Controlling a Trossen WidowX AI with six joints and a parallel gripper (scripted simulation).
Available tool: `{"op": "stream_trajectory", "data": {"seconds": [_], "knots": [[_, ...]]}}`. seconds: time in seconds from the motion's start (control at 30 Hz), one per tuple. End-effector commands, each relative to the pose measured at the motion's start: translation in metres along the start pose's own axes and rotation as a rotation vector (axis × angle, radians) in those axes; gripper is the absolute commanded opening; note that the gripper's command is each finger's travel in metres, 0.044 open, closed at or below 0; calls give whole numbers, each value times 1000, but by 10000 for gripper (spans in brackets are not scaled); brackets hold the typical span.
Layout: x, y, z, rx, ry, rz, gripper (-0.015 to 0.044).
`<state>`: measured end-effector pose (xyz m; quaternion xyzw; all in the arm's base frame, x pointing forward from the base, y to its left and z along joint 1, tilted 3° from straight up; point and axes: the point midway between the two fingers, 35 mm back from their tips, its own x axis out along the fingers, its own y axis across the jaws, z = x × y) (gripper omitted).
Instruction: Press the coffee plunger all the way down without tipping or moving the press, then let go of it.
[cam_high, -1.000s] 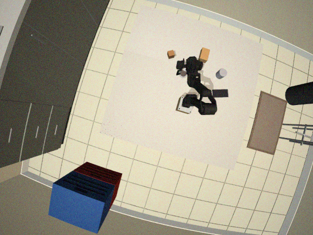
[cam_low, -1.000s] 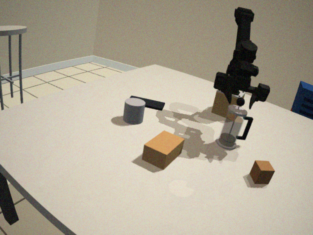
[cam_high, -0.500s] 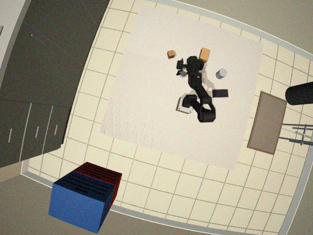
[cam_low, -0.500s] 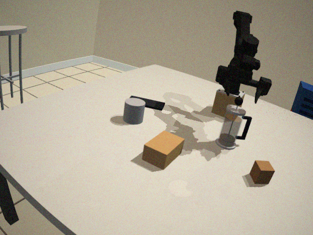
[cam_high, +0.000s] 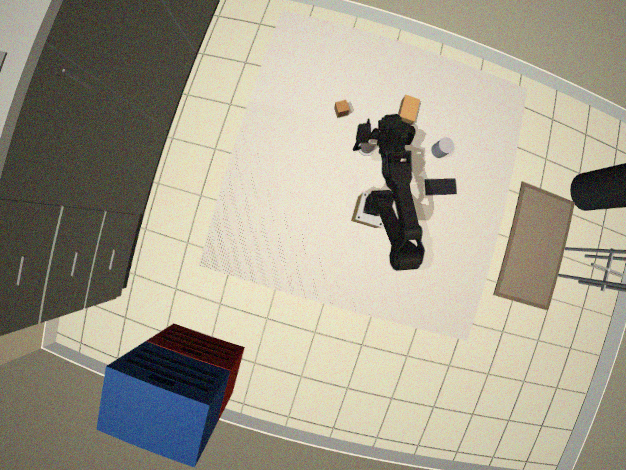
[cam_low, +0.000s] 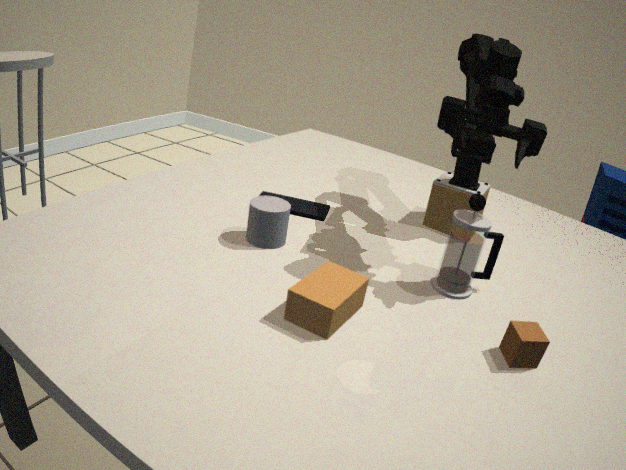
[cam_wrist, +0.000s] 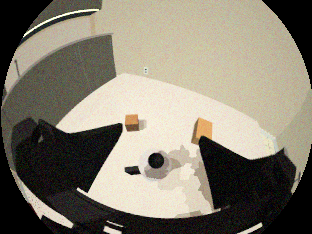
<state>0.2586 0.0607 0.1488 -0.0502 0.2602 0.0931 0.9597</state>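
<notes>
Gripper (cam_low: 498, 146) wide open, empty, at 12 o'clock above plunger (cam_low: 476, 202); retreat straight up, avoid press (cam_low: 461, 255)

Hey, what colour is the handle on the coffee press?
Black. The handle on the coffee press shows best in the exterior view.

The arm (cam_low: 480, 108) is matt black all over, built from chunky, blocky links with faceted edges. It rises from a tan box-shaped base (cam_low: 447, 202) topped by a pale plate with small dark screws at its corners. Its jaws are two black wedge-shaped fingers tapering to points, and a thin white line curves across the dark housing beneath them.
</notes>
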Motion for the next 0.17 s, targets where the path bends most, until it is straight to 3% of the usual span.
{"op": "stream_trajectory", "data": {"seconds": [0.0,0.13], "knots": [[-5,-1,1,4,2,-5,440],[-5,-1,1,4,2,-5,440]]}}
